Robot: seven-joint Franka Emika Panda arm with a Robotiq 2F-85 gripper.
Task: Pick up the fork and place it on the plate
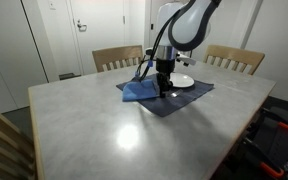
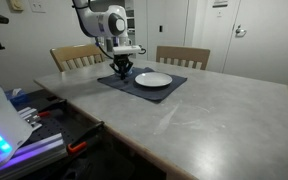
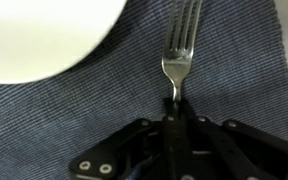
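Here, in the wrist view, the fork (image 3: 181, 50) runs lengthwise just beside the plate (image 3: 39, 35), over the placemat (image 3: 84, 115). Its tines point away from my gripper (image 3: 174, 108) and its handle leads back between the fingers. The jaws stand narrow, pinching the handle just below the tines. I cannot tell whether the fork is lifted.

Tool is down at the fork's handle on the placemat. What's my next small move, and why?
Probably a short straight lift. In the wrist view the tool looks closed on the fork handle, tines over the placemat beside the plate. Lifting first should avoid dragging it against the rim.
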